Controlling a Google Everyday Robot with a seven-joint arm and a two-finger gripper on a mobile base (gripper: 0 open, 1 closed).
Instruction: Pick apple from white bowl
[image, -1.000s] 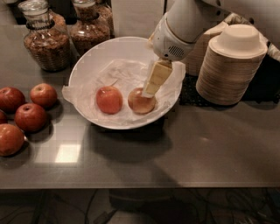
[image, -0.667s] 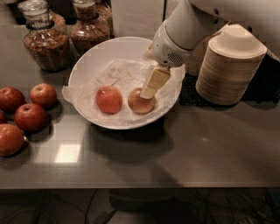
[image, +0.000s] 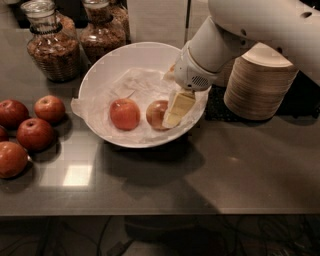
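Room: open table (image: 210, 185) in front of the bowl (image: 92, 82); stack (image: 257, 85) close on the right, 2 jars (image: 52, 50) behind, red apples (image: 35, 134) left.
Apple (image: 156, 114): pale gold with a brown-red blush, in the bowl's right side, beside 1 orange apple (image: 125, 114).
Gripper (image: 176, 111): down in the bowl, at the pale one's right side; open.

White arm (image: 250, 27), cream gripper (image: 172, 116) in bowl (image: 98, 71)

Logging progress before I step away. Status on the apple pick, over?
Gripper down inside white bowl, open at the pale apple. Apple not lifted, resting on paper. Orange-red apple beside it, apart, not blocking.
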